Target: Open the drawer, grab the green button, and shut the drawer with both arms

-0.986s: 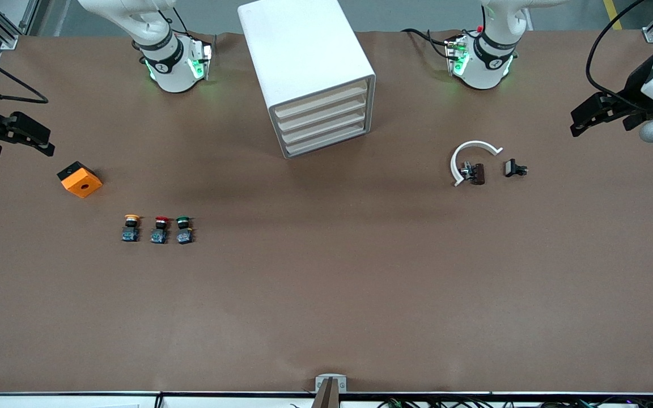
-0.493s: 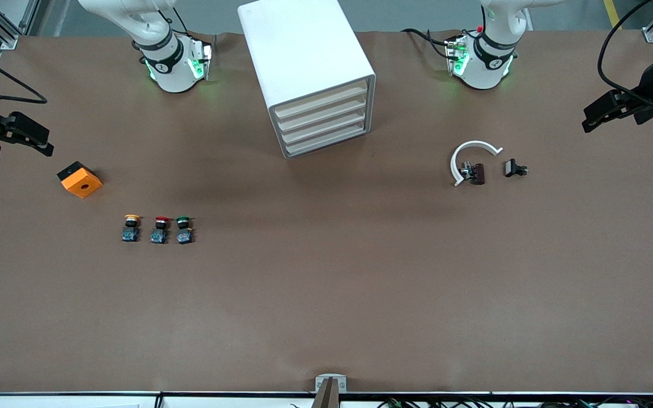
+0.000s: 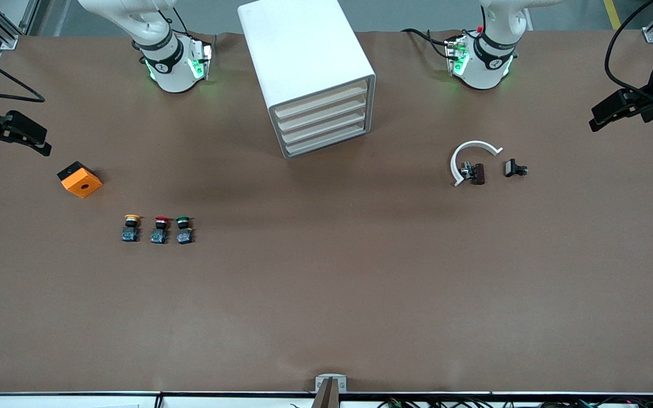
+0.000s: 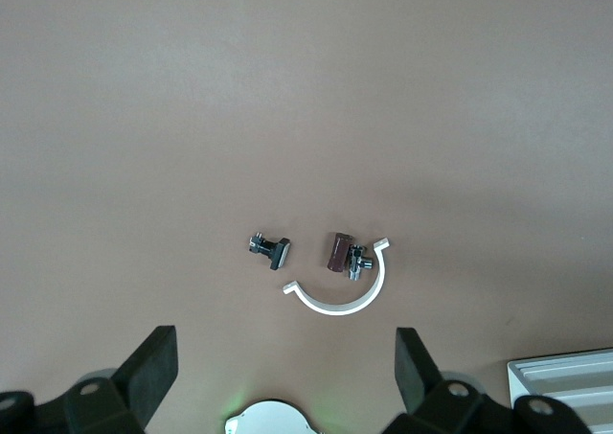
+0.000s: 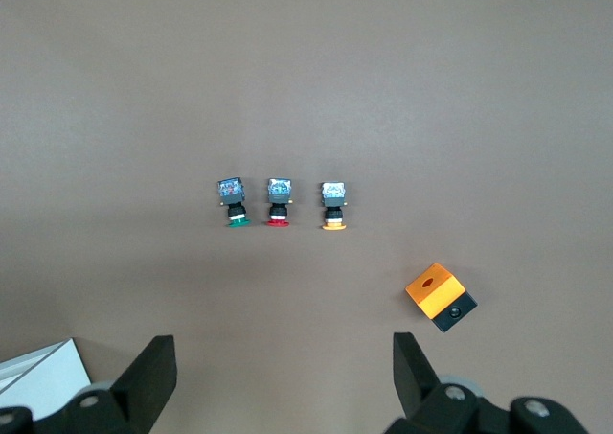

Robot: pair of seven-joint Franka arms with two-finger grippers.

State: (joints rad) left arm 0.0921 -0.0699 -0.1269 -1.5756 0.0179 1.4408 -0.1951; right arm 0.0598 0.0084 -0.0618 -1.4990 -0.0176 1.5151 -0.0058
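- Hovering at the right arm's end of the table, the right gripper [image 3: 23, 136] stands with fingers spread and empty, above the orange block [image 3: 80, 179]; the arm waits.
- Three buttons lie in one row on the open table: orange-capped button [image 3: 130, 228], red-capped button [image 3: 159, 229], then the green button [image 3: 183, 229], nearest the cabinet's end of the row and untouched.
- One cabinet [image 3: 309, 73] holds four drawers, all shut; the drawer [image 3: 325, 114] likely needs opening first.
- One white clamp ring [image 3: 471, 158] and two small dark fittings lie near the left arm's end.
- Left gripper [image 3: 615, 110] hangs high over the table's end, fingers apart, holding nothing.
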